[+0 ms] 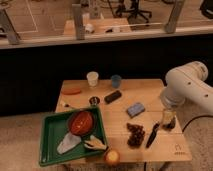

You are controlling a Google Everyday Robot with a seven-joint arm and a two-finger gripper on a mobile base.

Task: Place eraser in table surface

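Eraser (113,96) location: flat on the table surface (150,90), near the middle, between the cups at the far edge and the green tray (48,131). Its long axis runs diagonally, with one end toward the tray and the other toward the blue cup (116,81). The gripper (168,119) hangs high over the opposite end of the table, just beside the knife (152,134), well apart from the eraser. From the gripper, the eraser lies toward the tray side and the far edge, with the blue-grey block (135,109) between them. Gripper state: cannot be determined. The eraser appears already set down.
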